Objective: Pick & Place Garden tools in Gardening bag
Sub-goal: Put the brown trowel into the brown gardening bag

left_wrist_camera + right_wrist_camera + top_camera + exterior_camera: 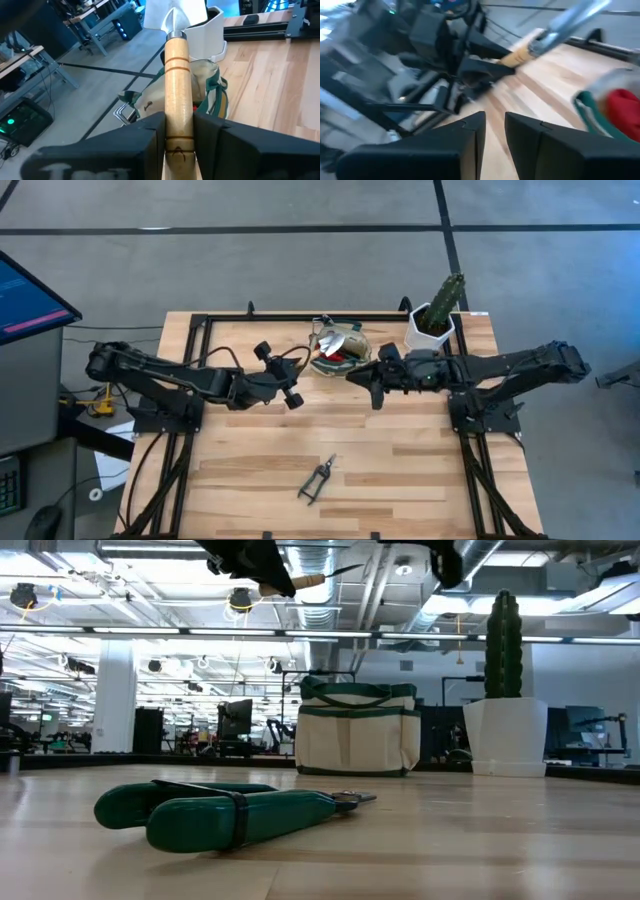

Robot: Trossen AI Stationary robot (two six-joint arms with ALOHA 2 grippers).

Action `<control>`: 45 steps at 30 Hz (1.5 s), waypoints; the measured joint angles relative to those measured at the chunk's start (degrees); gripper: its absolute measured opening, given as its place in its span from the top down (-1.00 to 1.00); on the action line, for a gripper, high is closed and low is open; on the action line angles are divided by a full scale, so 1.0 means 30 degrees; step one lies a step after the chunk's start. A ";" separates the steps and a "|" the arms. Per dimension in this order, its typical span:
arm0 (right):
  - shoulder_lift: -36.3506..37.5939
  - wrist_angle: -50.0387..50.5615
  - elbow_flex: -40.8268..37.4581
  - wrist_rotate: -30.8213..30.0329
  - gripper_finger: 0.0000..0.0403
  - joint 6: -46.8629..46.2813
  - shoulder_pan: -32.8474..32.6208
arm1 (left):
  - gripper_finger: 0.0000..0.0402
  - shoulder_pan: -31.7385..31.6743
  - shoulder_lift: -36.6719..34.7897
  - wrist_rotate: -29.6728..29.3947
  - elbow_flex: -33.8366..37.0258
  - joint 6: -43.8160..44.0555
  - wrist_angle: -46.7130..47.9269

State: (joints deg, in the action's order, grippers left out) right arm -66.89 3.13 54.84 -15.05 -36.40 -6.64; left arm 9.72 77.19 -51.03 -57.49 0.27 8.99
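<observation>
My left gripper (178,135) is shut on a wooden-handled trowel (176,55). The trowel's metal blade (338,340) reaches over the cream and green gardening bag (340,352) at the table's far middle. A red-headed tool (620,107) shows inside the bag. My right gripper (358,373) hangs just right of the bag, its fingers a narrow gap apart with nothing between them (493,132). Green-handled pruning shears (318,478) lie flat on the table near the front edge, in no gripper. My left gripper pinches the trowel's wooden handle (178,117) between its two fingers, near the handle's free end. The fingers come from the table's left, nearly level, and lie along the handle. The trowel is lifted clear and points away from the fingers toward the bag.
A white pot with a tall cactus (432,320) stands right of the bag at the far edge. A black frame rail (300,317) runs along the table's far and side edges. Bare wood lies between the arms and the shears (230,815).
</observation>
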 joint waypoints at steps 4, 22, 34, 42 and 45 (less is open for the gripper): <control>-0.0007 -0.4429 -0.2033 0.2042 0.68 -0.0511 0.1181 | 0.75 0.0000 0.0000 0.0000 0.0000 0.0000 -0.0007; -0.0618 -1.0041 -0.4617 0.2004 0.51 -0.6667 0.3603 | 0.75 0.0000 0.0000 0.0052 0.0000 0.0000 -0.0033; -0.0612 -1.1206 -0.4454 0.1483 -0.14 -0.5883 0.3814 | 0.75 -0.0015 0.0000 0.1050 0.0000 0.0544 -0.0493; -0.0612 -1.1204 -0.4454 0.1409 -0.11 -0.5872 0.3901 | 0.75 -0.0007 0.0422 0.1647 0.0000 0.0525 -0.2016; -0.0612 -1.1204 -0.4454 0.1414 -0.05 -0.5872 0.3901 | 0.75 -0.0007 0.0717 0.1626 -0.0007 0.0490 -0.2306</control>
State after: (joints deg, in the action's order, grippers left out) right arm -68.73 -30.48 41.47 -10.81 -54.02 5.06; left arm 9.69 79.34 -46.15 -57.52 1.74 2.08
